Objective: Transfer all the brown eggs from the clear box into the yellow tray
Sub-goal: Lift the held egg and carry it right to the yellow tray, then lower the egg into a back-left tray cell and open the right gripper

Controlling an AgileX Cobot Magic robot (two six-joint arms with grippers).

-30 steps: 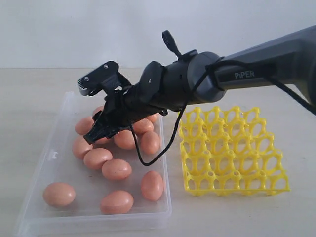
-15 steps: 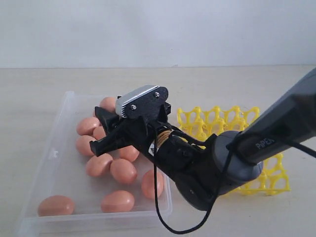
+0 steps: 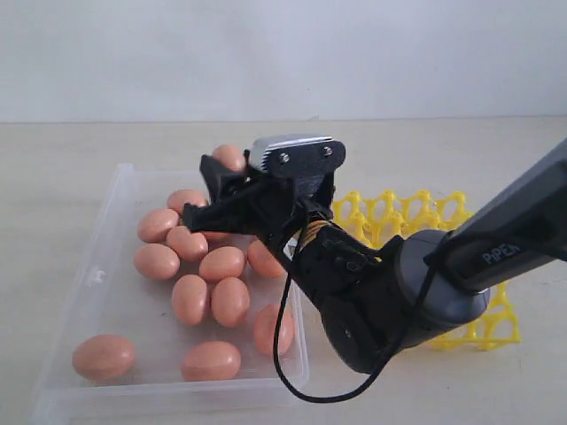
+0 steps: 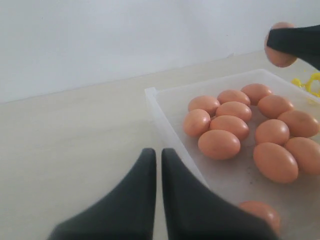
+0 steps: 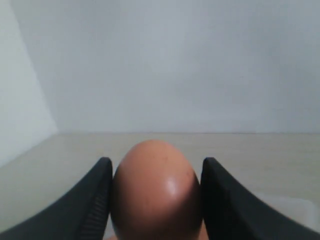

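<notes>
My right gripper [image 3: 221, 168] is shut on one brown egg [image 3: 229, 157] and holds it in the air above the far part of the clear box [image 3: 106, 266]. In the right wrist view that egg [image 5: 156, 192] fills the gap between the two black fingers [image 5: 95, 195]. Several more brown eggs [image 3: 222, 263] lie loose on the box floor. The yellow tray [image 3: 399, 212] stands to the right of the box, mostly hidden behind my right arm. My left gripper [image 4: 158, 153] is shut with nothing in it, near the box's corner [image 4: 152, 92]; the exterior view does not show it.
The right arm's thick dark body [image 3: 390, 297] and a looping black cable [image 3: 283, 354] hang over the box's near right corner and the front of the tray. A pale wall rises behind the light table [image 3: 71, 150].
The right gripper has risen from among the eggs in the box, carrying one egg up and toward the far side. A few eggs in the box have shifted slightly.
</notes>
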